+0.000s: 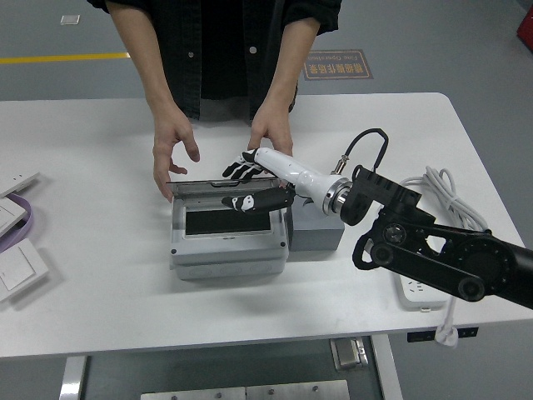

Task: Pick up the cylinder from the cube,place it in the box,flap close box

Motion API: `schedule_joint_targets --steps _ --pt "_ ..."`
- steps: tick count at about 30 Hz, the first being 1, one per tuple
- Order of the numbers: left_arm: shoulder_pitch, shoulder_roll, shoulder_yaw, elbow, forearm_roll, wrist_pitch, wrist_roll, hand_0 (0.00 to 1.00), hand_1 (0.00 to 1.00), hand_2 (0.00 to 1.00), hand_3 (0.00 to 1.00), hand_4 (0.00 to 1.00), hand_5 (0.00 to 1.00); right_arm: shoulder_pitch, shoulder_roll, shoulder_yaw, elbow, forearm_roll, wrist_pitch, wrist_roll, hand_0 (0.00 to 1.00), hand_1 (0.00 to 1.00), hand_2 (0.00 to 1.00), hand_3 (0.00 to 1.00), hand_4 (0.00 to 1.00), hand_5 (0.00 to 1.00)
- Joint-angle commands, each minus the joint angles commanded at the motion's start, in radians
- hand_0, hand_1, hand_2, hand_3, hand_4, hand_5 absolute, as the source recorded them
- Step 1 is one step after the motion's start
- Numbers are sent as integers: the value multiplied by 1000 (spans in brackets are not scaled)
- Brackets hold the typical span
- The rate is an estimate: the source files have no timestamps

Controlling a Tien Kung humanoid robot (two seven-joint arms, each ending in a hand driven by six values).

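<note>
Right hand [260,177]: closed on the clear lid, pushing it shut. It sits on the top edge of the clear lid [200,187], thumb on the near side of the lid and the other fingers on the far side. Fingers point to the picture's left. Left arm is out of frame.

The lid is tilted over the opening, neither upright nor flat. Its long edge runs left-right, directly under the fingers.

Directly below the hand is one grey box [226,254]. Its long axis runs left-right and a dark rectangle shows inside.

Cylinder: cannot see it, so cannot tell its place or its axis. It isn't in the hand.

Under the wrist, touching the box's right side, is one grey cube [316,236]. Its top is mostly hidden by the forearm.

Beyond the fingers are two person's hands, both open. One hand [171,152] is at the lid's far-left corner. The other hand [271,133] is just behind the robot's knuckles.

Right of the forearm are one white power strip [419,289] and its coiled cable [441,187].

Far left of the hand, at the table [100,317] edge, are three white switch plates [18,268], well apart from the box.
</note>
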Motion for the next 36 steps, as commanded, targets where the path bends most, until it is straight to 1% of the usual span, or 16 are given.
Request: schedule_joint_targets --steps 8,9,14,15,20,23,26,29,32,33,36 --pt "2 -1 -14 -1 8 0 0 602 512 562 619 718 205 -30 -15 -6 48 63 -13 20 782 671 691 685 745 415" --pt "2 -1 -15 -1 8 0 0 600 512 561 617 717 206 -33 -16 -6 50 63 -11 19 737 661 691 687 735 414" --pt "1 1 -9 0 1 0 0 600 512 561 617 717 206 -53 -25 10 56 61 -6 17 737 661 691 687 735 414" --pt "2 2 -5 1 -2 0 0 600 512 561 617 716 205 -61 -29 24 58 58 -6 17 710 656 690 682 727 419" --pt "12 8 15 1 -15 0 -1 600 512 561 617 716 205 -146 -63 133 83 31 -24 30 710 656 690 682 727 419" --pt "22 7 21 1 -20 0 -1 599 512 561 617 716 204 -213 -85 218 97 26 -49 53 711 657 690 678 723 425" --pt "35 2 26 -1 -25 0 0 599 512 561 617 716 204 -290 -100 322 103 46 -86 95 711 657 690 678 723 425" --pt "45 -4 30 -2 -28 -1 2 598 512 561 616 715 203 -354 -103 408 95 70 -116 133 703 655 688 669 713 420" --pt "52 -7 33 -1 -34 -1 2 598 512 561 616 715 203 -414 -101 505 77 81 -130 152 703 655 688 669 713 420" --pt "53 -7 33 -1 -34 -1 2 598 512 561 616 715 204 -424 -100 529 73 82 -133 155 691 648 677 650 702 409" --pt "53 -8 31 -1 -33 -2 1 598 512 561 616 715 204 -443 -92 601 58 85 -139 164 691 648 677 650 702 409"
